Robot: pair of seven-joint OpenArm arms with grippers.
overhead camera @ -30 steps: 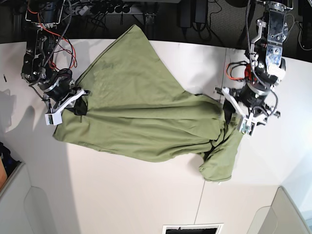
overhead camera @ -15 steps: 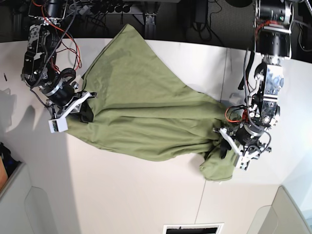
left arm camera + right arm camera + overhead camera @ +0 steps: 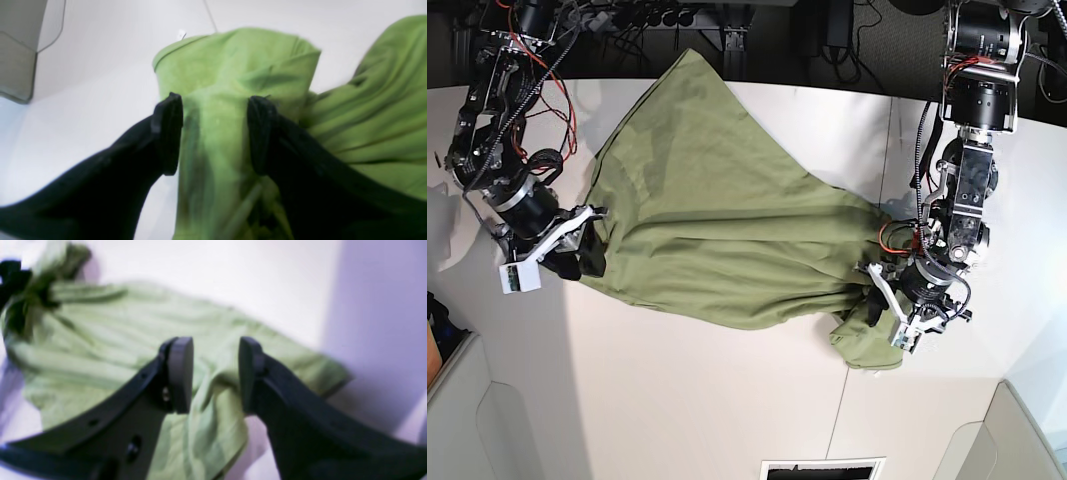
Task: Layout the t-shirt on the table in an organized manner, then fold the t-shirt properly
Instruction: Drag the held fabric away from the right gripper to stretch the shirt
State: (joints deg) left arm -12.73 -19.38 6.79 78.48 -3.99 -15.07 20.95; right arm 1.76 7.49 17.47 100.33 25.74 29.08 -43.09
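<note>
Jaws apart, left arm fairly low over t-shirt [image 3: 717,230], right raised higher

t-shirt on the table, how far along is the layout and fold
Partly laid out: the t-shirt is spread over the table but wrinkled, one end bunched by the left gripper. In hand: that gripper's jaws stand apart around the bunched cloth; the right gripper sits open at the opposite edge, with no clear pinch on cloth. Left: flatten the bunch, smooth it out, then every fold.

Your left gripper [image 3: 215,133] hangs low with its black jaws set wide apart. Your right gripper [image 3: 215,373] is tilted downward, its jaws parted with a clear gap.
</note>
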